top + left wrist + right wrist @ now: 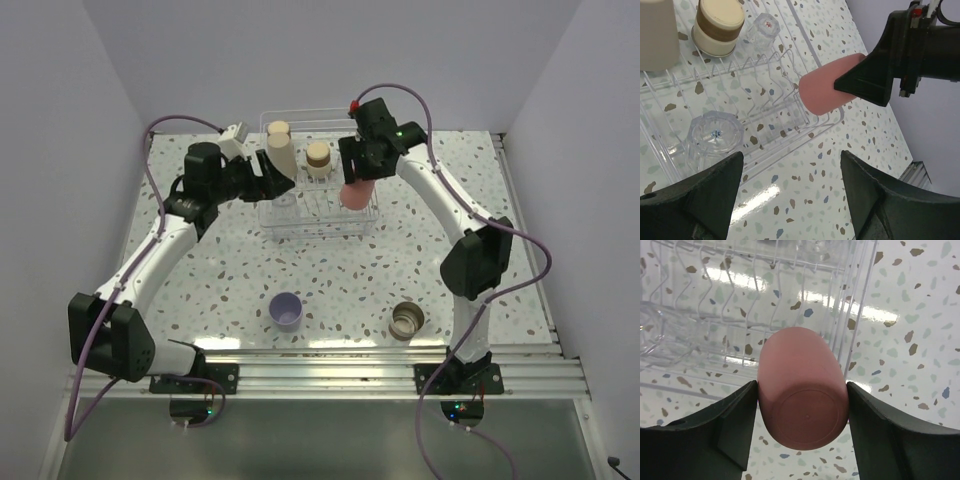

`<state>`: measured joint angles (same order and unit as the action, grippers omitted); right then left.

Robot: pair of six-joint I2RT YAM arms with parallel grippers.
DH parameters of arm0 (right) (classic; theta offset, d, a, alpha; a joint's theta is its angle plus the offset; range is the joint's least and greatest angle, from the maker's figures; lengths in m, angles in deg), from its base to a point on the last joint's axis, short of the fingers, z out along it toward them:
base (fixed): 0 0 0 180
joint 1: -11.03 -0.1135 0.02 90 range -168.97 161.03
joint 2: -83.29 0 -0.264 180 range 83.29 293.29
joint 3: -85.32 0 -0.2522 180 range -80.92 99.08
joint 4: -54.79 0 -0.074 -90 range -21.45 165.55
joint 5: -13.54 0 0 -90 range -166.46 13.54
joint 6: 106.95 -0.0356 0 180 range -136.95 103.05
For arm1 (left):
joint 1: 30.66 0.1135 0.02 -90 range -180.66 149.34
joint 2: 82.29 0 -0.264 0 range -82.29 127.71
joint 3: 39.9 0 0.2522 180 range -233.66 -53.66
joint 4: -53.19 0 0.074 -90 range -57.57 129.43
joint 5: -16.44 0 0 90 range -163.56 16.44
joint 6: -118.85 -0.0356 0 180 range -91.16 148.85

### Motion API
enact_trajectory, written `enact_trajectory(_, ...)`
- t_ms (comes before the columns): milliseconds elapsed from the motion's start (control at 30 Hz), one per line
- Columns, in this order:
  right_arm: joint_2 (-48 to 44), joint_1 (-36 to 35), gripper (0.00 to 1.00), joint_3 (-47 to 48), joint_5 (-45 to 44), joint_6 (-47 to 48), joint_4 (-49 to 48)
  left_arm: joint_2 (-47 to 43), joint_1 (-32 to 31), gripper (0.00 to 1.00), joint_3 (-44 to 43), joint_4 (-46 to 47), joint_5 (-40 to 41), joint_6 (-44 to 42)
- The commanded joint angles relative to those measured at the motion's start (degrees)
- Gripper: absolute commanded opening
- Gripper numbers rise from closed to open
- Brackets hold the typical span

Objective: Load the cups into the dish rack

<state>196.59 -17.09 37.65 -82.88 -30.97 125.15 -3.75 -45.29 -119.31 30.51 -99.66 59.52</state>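
Jaws of the right gripper (802, 405) are clamped on a smooth coral-red cup (800, 365), held tilted over the right edge of the white wire dish rack (300, 228). Left gripper (791, 157) jaws are spread wide and empty, near a clear glass cup (715, 132) in the rack.

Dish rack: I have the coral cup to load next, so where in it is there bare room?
Free: the dish rack's right-hand rows, between the near clear glass and its right wall, beneath the coral cup held by the right pincer. Crowded: the far side, where the beige cup, tan cup and second glass stand.
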Motion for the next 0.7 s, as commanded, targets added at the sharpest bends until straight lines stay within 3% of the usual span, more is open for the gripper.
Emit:
enact_trajectory(0,1.22,-0.35,0.00,3.34,-5.18,3.38,-0.96,-2.43,0.39,0.81,1.66,0.05,0.18,-1.41)
enact_trajectory(667,9.49,-1.24,0.00,4.66,-9.93,4.26,-5.97,-1.20,0.31,0.80,1.75,0.23,-1.22,-1.85)
